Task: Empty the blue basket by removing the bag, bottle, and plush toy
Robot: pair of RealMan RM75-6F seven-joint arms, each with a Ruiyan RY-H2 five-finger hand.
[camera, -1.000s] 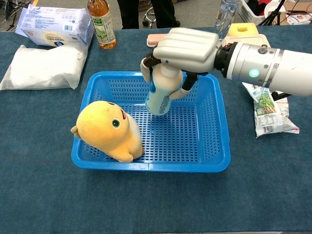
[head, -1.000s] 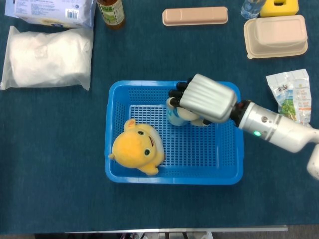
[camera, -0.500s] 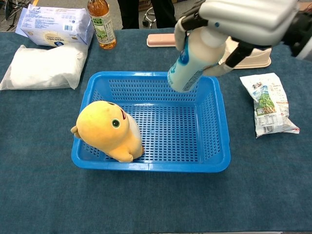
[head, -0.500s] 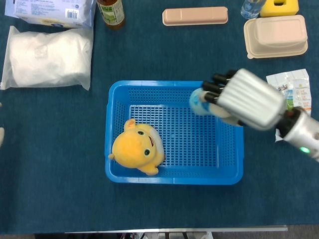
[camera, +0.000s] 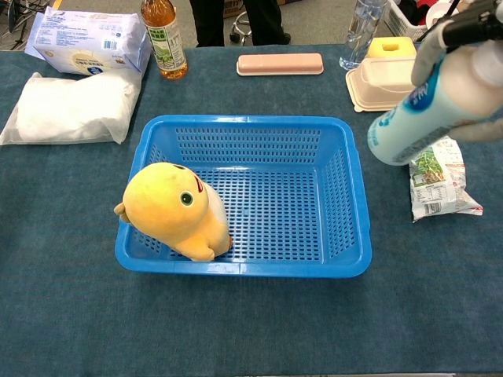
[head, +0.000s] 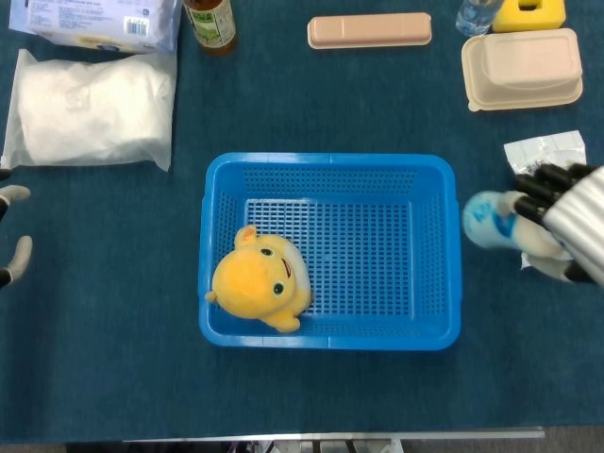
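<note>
The right hand point(head: 566, 226) is gripping the bottle point(camera: 428, 110) in the air, just past the right wall of the blue basket point(camera: 346, 196). Its fingers point(head: 540, 181) are wrapped around the upper part of the bottle, and the bottle is tilting, with its base pointing down and toward the basket. In the chest view the bottle is hanging above the bag point(camera: 434, 181), which is lying flat on the table point(camera: 251, 330) to the right of the basket.

The blue basket is sitting in the middle of the table and is holding only the plush toy point(head: 260, 280). The yellow toy is lying in the basket's front left corner, leaning against the left wall, with its face turned toward the open middle of the basket.

The left hand point(head: 11, 231) is showing only at the left edge of the head view, well apart from the basket. A couple of its fingertips are showing spread apart, but whether the hand is holding anything cannot be told from so little.

Along the far side of the table, a white pillow pack point(head: 90, 109) and a blue-and-white packet point(head: 94, 21) are lying at the left, a drink bottle point(camera: 163, 39) is standing beside them, a pink case point(head: 369, 30) is lying in the middle, and a beige lidded box point(head: 521, 68) is sitting at the right, its lid closed.
</note>
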